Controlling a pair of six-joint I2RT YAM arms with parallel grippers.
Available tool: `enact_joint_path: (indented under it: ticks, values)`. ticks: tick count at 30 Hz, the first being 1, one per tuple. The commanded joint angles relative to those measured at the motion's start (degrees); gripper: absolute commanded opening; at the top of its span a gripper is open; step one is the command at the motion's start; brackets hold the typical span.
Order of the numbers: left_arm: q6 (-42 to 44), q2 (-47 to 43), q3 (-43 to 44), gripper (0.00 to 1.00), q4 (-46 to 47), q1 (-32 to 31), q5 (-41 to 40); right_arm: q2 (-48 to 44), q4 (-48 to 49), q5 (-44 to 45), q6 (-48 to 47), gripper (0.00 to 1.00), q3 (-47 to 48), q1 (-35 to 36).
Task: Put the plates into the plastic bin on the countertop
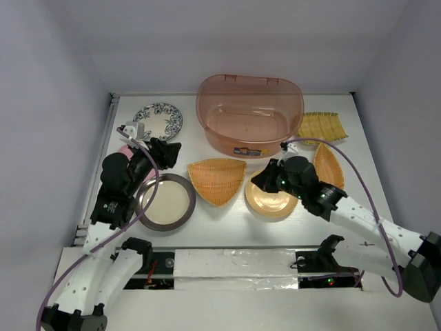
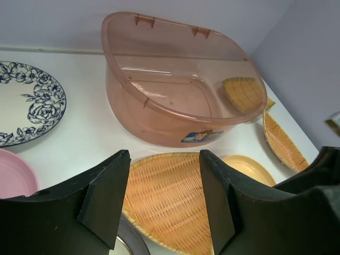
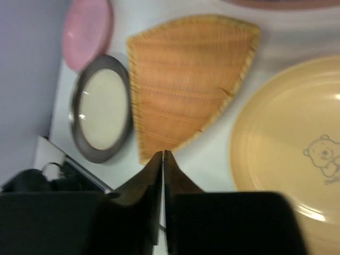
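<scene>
Black fingers (image 3: pixel 143 183) of our right gripper (image 3: pixel 163 155) are pressed flat together with nothing between them. Their tips hang over the countertop (image 3: pixel 208 159), in the gap between the orange fan-shaped plate (image 3: pixel 186 79) and the orange round plate (image 3: pixel 287 143). Our left gripper (image 2: pixel 164 159) has its jaws spread and empty, aimed across the fan-shaped plate toward the plastic bin (image 2: pixel 149 122). The pink plate (image 2: pixel 13 178) lies just beside it, and the cream plate with the dark rim (image 1: pixel 165 202) sits close on its near side. Farther out we see the blue-and-white floral plate (image 1: pixel 158 119) to the left of the bin, the yellow ribbed plate (image 1: pixel 320 126) to its right, and the orange leaf-shaped plate (image 1: pixel 329 164) near that one. We find the bin empty, so we judge the task not yet begun: all seven plates lie on the countertop, and each has yet to be lifted in.
</scene>
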Motion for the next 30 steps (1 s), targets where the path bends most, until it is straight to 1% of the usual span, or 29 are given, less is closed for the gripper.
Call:
enact_joint_path:
  ticks: [1,5,7,8,10,11,12,14,15,16,17,19,21,22,23,24,25,27,30]
  values:
    - [1.1,-2.0,-0.5,0.52,1.1,0.2,-0.1,2.8,6.1,4.3,4.7,0.0,-0.8,1.0]
    - [1.5,-3.3,-0.3,0.51,0.4,0.2,-0.7,5.9,7.9,6.9,6.7,0.0,-0.9,2.1]
    - [1.6,-3.5,-0.2,0.47,0.0,-0.4,-1.5,7.3,8.3,8.8,7.5,0.0,-0.9,2.1]
    - [1.7,-3.7,-0.2,0.46,0.0,-0.4,-1.7,7.8,10.2,9.2,7.6,0.01,-0.9,2.1]
    - [1.7,-4.1,-0.3,0.4,-0.3,-1.2,-2.5,9.3,11.4,10.0,7.0,0.05,-0.6,2.1]
    - [1.6,-4.2,-0.3,0.36,-0.4,-1.7,-3.5,11.0,12.3,10.1,6.6,0.06,0.2,2.1]
    - [1.6,-4.2,-0.3,0.22,-0.6,-1.7,-4.1,12.0,12.9,10.4,6.0,0.08,0.5,2.1]
    - [1.4,-4.6,-0.1,0.09,-1.1,-2.3,-5.9,14.9,14.6,10.7,4.4,0.14,1.4,2.1]
    - [1.4,-4.6,-0.1,0.0,-1.2,-2.3,-6.3,15.7,15.0,11.3,3.9,0.17,1.6,2.1]
    - [1.4,-4.7,0.0,0.0,-1.4,-2.3,-6.9,16.6,15.2,12.6,3.2,0.23,1.9,2.1]
    - [1.4,-4.8,0.0,0.0,-1.5,-2.3,-7.1,18.0,15.5,13.2,2.9,0.27,2.1,2.1]
    - [1.7,-4.8,0.1,0.0,-1.6,-2.8,-7.9,19.6,16.9,12.9,1.8,0.37,2.8,2.1]
    - [1.8,-4.9,0.1,0.0,-1.6,-2.8,-8.3,22.7,17.8,12.5,1.5,0.41,4.3,2.1]
    - [1.9,-4.9,0.1,0.02,-1.6,-2.8,-8.1,23.9,18.0,12.6,1.6,0.44,4.8,2.1]
    - [1.9,-4.9,0.1,0.06,-1.6,-2.8,-7.2,24.8,18.8,12.9,1.8,0.44,5.0,2.1]
    - [1.9,-4.8,0.1,0.14,-1.6,-2.8,-6.8,25.8,19.5,13.2,1.8,0.44,5.2,2.1]
    - [1.9,-4.8,0.1,0.18,-1.6,-2.8,-6.4,27.5,20.3,13.4,2.0,0.47,5.4,2.1]
    - [2.0,-4.8,0.1,0.27,-1.6,-2.8,-6.2,29.3,21.7,13.9,2.3,0.47,5.7,1.6]
    - [2.0,-4.8,0.1,0.3,-1.6,-2.8,-6.3,32.6,22.4,15.6,1.9,0.47,6.5,1.0]
